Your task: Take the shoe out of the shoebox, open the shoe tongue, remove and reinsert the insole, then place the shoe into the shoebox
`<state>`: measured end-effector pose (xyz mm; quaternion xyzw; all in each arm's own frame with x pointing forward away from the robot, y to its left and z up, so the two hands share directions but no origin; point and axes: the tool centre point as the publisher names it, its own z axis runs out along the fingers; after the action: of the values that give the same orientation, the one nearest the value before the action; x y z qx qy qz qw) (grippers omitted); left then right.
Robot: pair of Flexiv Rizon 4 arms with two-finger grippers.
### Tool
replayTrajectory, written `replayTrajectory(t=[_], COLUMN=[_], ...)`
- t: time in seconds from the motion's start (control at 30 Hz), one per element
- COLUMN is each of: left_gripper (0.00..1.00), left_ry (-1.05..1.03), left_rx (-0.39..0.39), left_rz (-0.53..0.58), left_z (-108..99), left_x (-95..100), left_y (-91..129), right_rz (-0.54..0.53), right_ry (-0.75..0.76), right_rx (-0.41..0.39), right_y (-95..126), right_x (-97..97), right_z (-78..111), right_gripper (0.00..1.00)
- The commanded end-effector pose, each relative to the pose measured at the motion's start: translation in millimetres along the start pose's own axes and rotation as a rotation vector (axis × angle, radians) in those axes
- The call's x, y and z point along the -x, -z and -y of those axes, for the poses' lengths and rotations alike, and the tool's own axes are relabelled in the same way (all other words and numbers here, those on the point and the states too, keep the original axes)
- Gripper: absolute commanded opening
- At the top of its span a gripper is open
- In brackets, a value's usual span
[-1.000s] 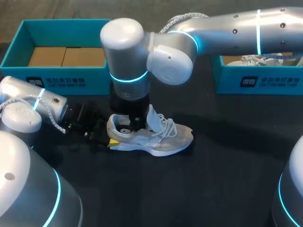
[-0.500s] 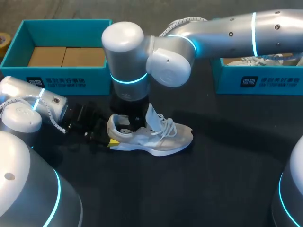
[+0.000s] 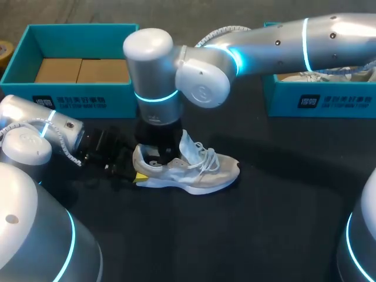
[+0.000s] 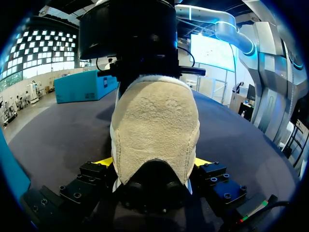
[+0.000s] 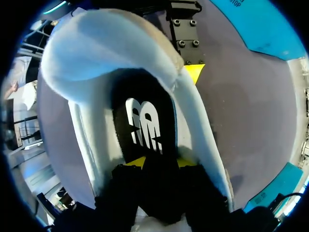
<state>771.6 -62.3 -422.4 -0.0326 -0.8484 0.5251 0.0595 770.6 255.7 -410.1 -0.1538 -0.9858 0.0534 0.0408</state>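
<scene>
A beige and white shoe (image 3: 194, 170) lies on its sole at the table's middle, toe to the right, tongue pulled up. My left gripper (image 3: 134, 170) comes in low from the left, and its yellow fingertips (image 4: 102, 161) press the heel (image 4: 154, 125) from both sides. My right gripper (image 3: 161, 154) points straight down into the shoe's opening. In the right wrist view it (image 5: 160, 163) stands over the black insole (image 5: 145, 125), which lies flat inside the shoe (image 5: 96, 63). It does not hold the insole yet.
A teal shoebox (image 3: 76, 97) with a cardboard floor stands at the back left. At the back right a second teal box (image 3: 317, 101) holds another white shoe (image 3: 329, 73). My right arm (image 3: 282, 44) spans the table's back, above the space between the boxes.
My right arm's elbow and wrist housing have shifted slightly to the left over the shoe. The shoe and my left gripper have stayed where they were.
</scene>
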Motion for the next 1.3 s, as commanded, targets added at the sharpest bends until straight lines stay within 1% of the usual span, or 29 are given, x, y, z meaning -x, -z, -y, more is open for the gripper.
replayTrajectory(t=[0.03, 0.13, 0.33, 0.53, 0.7, 0.83, 0.93, 1.1, 1.17, 1.3], left_gripper=[0.00, 0.00, 0.00, 0.00, 0.00, 0.00, 0.00, 0.00, 0.00, 0.00], left_ry=[-0.001, -0.001, -0.001, -0.001, -0.001, -0.001, -0.001, -0.001, -0.001, -0.001], left_rx=[0.000, 0.000, 0.000, 0.000, 0.000, 0.000, 0.000, 0.000, 0.000, 0.000], left_rz=[0.000, 0.000, 0.000, 0.000, 0.000, 0.000, 0.000, 0.000, 0.000, 0.000], left_z=[-0.1, -0.1, -0.1, -0.1, -0.1, -0.1, -0.1, -0.1, -0.1, -0.1], left_x=[1.4, 1.4, 1.4, 1.4, 1.4, 1.4, 1.4, 1.4, 1.4, 1.4], left_y=[-0.3, -0.3, -0.3, -0.3, -0.3, -0.3, -0.3, -0.3, -0.3, -0.3], right_rz=[-0.020, -0.031, -0.038, -0.003, 0.026, 0.047, 0.052, 0.064, 0.068, 0.069], right_ry=[-0.003, -0.010, -0.044, -0.081, -0.117, -0.129, -0.146, -0.153, -0.149, -0.124], right_rx=[-0.013, -0.021, -0.018, 0.024, 0.094, 0.134, 0.170, 0.178, 0.179, 0.226], right_y=[-28.3, -34.0, -23.2, 1.9, 27.7, 41.1, 49.1, 55.7, 58.8, 68.2], right_x=[-8.8, -9.1, -11.1, -3.6, 3.9, 10.1, 14.0, 21.6, 22.7, 22.5], right_z=[-2.8, 0.5, 10.3, 25.5, 39.4, 45.7, 49.1, 53.7, 53.4, 46.5], right_gripper=[0.00, 0.00, 0.00, 0.00, 0.00, 0.00, 0.00, 0.00, 0.00, 0.00])
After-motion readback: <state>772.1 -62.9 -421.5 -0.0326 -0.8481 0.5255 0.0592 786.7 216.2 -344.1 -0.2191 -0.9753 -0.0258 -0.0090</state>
